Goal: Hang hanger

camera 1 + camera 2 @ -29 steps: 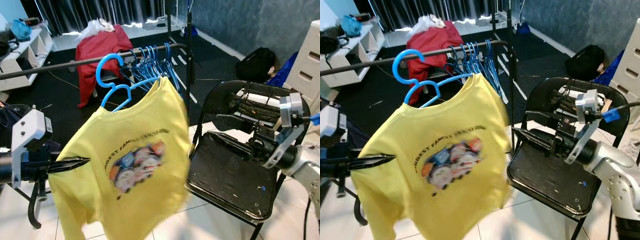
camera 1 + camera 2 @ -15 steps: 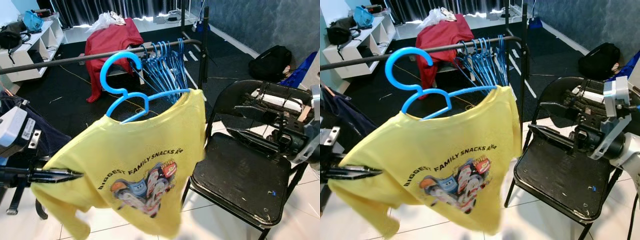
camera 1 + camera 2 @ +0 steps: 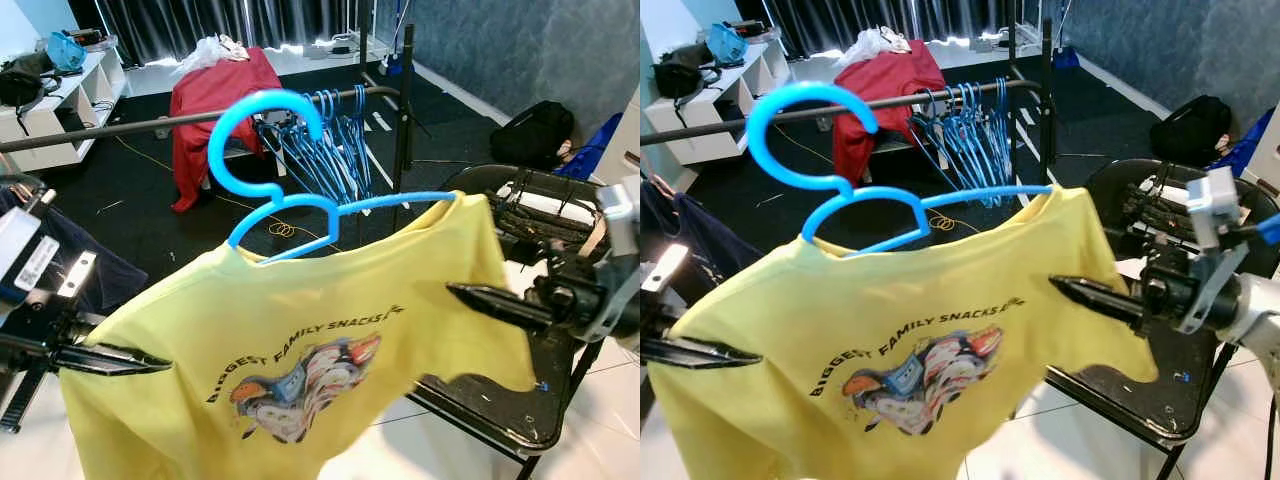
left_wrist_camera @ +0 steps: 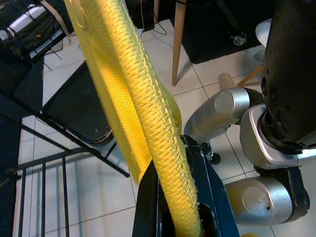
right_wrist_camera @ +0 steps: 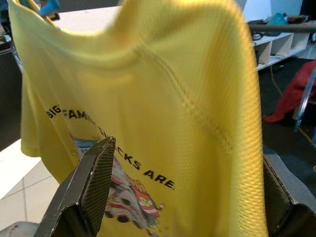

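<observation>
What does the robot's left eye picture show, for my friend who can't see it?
A yellow T-shirt with a cartoon print hangs on a blue hanger, held up by the left gripper at one sleeve, with the right gripper open around the other. Behind it stand a clothes rail with more blue hangers and a black folding chair.

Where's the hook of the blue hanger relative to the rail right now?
In the left eye view the blue hanger carrying the yellow T-shirt is held up by the left gripper, its hook in front of the clothes rail, left of the empty blue hangers.
</observation>
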Robot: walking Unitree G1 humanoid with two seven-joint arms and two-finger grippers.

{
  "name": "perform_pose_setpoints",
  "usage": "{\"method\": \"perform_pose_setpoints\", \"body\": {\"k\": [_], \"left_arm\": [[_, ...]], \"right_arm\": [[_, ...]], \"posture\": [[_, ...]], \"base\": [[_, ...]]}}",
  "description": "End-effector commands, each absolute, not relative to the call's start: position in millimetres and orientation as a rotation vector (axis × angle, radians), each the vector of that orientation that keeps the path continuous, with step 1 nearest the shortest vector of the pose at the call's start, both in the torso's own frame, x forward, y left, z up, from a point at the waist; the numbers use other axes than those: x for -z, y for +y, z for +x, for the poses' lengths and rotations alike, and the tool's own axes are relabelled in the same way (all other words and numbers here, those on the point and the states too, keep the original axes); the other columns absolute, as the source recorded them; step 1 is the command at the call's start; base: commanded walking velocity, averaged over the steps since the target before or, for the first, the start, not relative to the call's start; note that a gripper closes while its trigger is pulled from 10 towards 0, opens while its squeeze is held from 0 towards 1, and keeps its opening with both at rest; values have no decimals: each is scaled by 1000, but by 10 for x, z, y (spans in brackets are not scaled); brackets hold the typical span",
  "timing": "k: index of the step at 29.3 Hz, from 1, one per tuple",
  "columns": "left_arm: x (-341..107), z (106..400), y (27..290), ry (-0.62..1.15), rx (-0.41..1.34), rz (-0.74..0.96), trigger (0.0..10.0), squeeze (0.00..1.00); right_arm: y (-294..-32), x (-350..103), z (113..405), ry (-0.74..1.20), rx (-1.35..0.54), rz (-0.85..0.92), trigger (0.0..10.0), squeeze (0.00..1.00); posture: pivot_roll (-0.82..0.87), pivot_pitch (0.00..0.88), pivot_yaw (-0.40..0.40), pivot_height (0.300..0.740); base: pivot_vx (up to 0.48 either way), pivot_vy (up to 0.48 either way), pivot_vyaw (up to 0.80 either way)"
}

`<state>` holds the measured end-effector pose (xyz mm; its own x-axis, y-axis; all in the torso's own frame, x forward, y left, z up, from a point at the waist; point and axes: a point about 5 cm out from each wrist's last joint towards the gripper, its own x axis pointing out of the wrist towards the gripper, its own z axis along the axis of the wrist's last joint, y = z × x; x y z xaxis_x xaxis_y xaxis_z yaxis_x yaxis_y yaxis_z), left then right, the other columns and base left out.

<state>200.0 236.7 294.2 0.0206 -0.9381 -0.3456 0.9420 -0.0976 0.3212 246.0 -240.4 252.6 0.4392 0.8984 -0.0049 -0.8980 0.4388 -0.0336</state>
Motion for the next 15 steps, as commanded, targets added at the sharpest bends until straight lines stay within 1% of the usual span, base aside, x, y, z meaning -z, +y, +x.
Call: {"method": "perform_pose_setpoints", "body": {"k": [1,3,4,7,15], "left_arm": [[-3013,1987,2374,1,1607,569,10000,0],[-3030,1991,2376,-6,1606,573,10000,0],[-3046,1994,2391,-8,1600,578,10000,0],[-3048,1995,2400,-6,1596,579,10000,0],[-2966,2080,2599,72,1496,567,10000,0]], "right_arm": [[-2377,-2451,2469,38,-1122,-47,10000,0],[-2377,-2438,2478,45,-1115,-50,10000,0],[-2401,-2448,2507,31,-1087,-35,0,0],[-2412,-2457,2512,25,-1082,-31,0,0],[-2485,-2544,2514,-23,-1057,-13,0,0]], "posture": [[-131,0,65,736],[-131,0,65,736],[-133,0,66,736],[-132,0,65,736],[-133,0,68,736]], "base": [[0,0,0],[0,0,0],[0,0,0],[0,0,0],[0,0,0]]}}
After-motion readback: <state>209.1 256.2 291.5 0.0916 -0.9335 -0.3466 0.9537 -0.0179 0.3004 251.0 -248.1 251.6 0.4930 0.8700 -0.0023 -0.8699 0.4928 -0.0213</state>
